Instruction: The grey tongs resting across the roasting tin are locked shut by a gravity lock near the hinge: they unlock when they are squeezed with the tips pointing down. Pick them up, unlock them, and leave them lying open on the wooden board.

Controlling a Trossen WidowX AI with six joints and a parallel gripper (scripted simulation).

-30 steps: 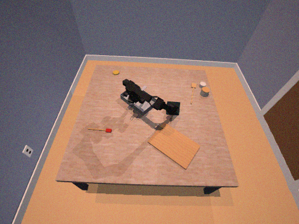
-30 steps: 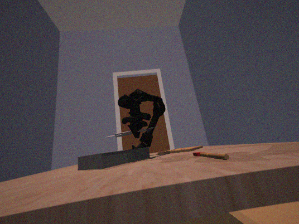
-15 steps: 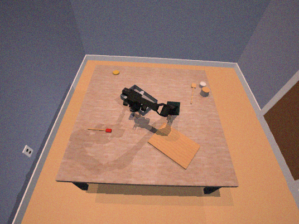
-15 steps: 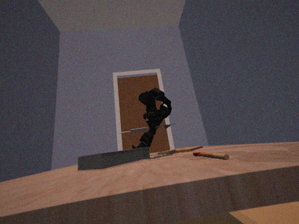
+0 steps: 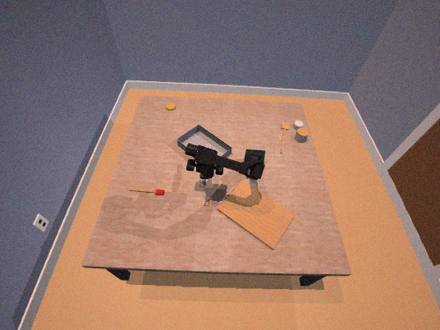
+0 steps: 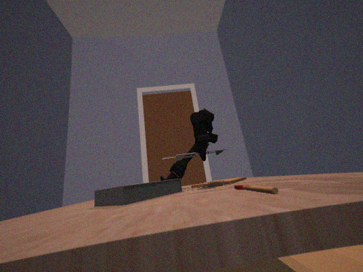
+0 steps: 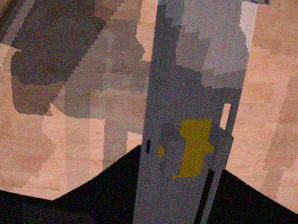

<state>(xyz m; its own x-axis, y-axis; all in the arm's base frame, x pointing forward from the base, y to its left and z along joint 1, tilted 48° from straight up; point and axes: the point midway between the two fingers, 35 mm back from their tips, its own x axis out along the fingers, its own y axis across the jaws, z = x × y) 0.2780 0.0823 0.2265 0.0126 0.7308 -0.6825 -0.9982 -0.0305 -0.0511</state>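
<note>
Spreading under blue walls and a brown door (image 6: 169, 135), the pale table (image 5: 144, 230) carries the roasting tin (image 5: 203, 140) and wooden board (image 5: 256, 214). The gripper (image 5: 203, 176) grasps the grey tongs (image 6: 189, 155), lifted roughly level above the table between tin and board.

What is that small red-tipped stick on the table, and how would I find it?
Start at the dark roasting tin near the table's middle, then look towards the near left, past the arm's shadow. There lies a thin wooden stick with a red block head, alone on the table. The other stick, on the far right by two small tubs, has a tan head.
</note>
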